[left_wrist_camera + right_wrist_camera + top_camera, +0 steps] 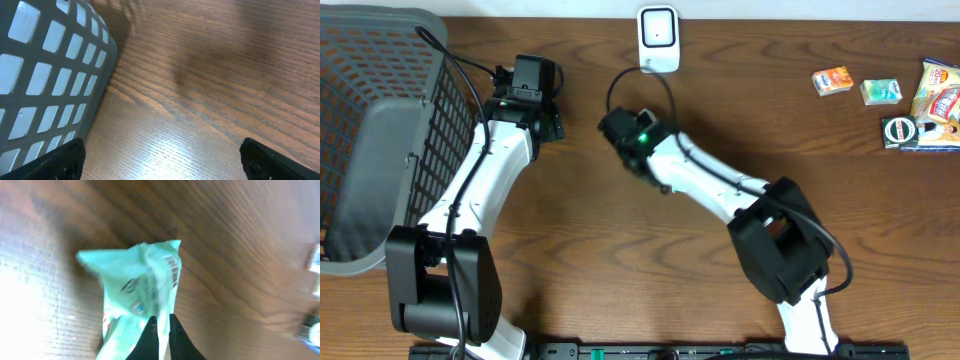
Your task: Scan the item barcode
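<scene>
A pale green packet (135, 287) is pinched at its edge between the two black fingertips of my right gripper (161, 325), which is shut on it just above the wooden table. Dark print on the packet is blurred. In the overhead view my right gripper (620, 135) sits mid-table and hides the packet. A white scanner (658, 40) stands at the back edge, a little beyond it. My left gripper (161, 160) is open over bare wood with nothing between its fingers, and is seen from above (533, 80) beside the basket.
A grey mesh basket (380, 130) fills the left side, its wall (45, 80) close to the left gripper. At the far right lie an orange packet (832, 80), a green packet (881, 91), a yellow bag (940, 92) and a dark package (902, 131).
</scene>
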Motion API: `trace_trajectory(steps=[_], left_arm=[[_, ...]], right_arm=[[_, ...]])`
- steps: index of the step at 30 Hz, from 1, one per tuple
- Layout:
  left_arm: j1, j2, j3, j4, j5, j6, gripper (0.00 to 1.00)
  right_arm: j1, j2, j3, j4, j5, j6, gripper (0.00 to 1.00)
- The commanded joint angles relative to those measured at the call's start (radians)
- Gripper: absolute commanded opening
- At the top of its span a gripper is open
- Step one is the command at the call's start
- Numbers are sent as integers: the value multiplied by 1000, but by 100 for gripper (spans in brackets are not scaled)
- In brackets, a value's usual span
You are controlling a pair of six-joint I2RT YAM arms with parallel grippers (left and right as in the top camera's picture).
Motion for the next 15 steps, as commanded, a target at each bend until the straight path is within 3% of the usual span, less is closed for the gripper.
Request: trace_trajectory(steps=[1, 8, 15], left_arm=[[1, -4, 12, -3, -13, 5, 98], [1, -4, 12, -3, -13, 5, 98], [1, -4, 12, -3, -13, 5, 98]], right_arm=[[-91, 10, 58, -9, -236, 31, 2], [-199, 10, 58, -16, -644, 12, 1], [-198, 13, 19, -27, -685, 13, 1]])
